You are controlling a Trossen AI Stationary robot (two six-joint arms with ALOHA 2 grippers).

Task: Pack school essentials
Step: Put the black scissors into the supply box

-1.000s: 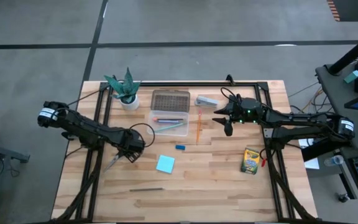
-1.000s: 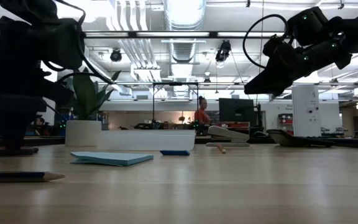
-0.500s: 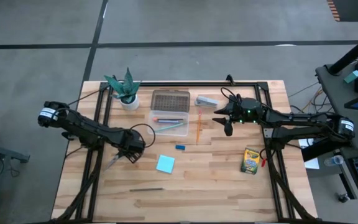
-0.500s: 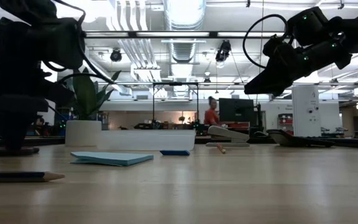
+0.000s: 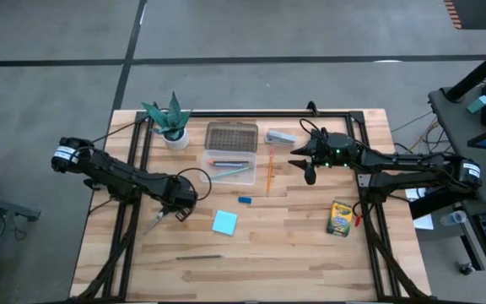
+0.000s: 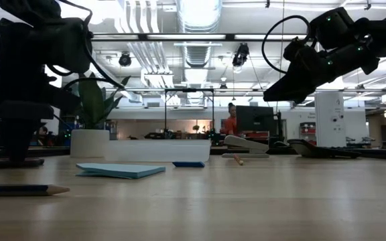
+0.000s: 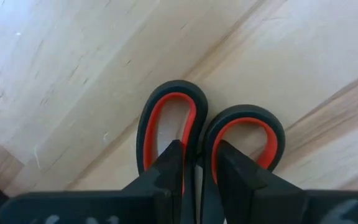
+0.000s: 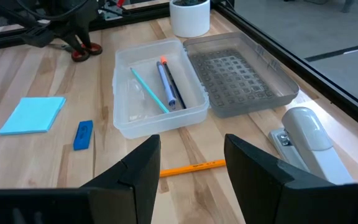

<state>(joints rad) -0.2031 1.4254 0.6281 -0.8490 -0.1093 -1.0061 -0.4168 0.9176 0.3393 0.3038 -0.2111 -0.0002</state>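
Note:
The red-handled scissors [image 5: 155,223] lie flat on the table's left part. My left gripper [image 7: 199,163] stands over their handle loops and is shut on them. My right gripper [image 5: 310,171] hangs open above the table, right of the clear box [image 5: 230,167]. That box holds teal and blue pens [image 8: 160,84]. Loose on the table lie an orange pencil [image 5: 270,171], a blue eraser [image 5: 244,200], a light-blue notepad [image 5: 224,222], a crayon box [image 5: 339,218] and a grey pencil [image 5: 198,257]. My left gripper comes from above, pointing down, with one finger [image 7: 174,163] inside each handle loop. Between the fingers it pinches the two inner walls [image 7: 199,138] where the loops meet. The scissors lie flat on the table.
The box's grey lid [image 5: 231,135] lies behind the box, with a grey stapler [image 5: 281,136] to its right. A potted plant [image 5: 172,125] stands at the far left. A black frame [image 5: 251,113] runs along the table's far edge and sides.
My left gripper has drawn its fingers together on the scissors' handle loops without leaving its place. The scissors still lie on the table.

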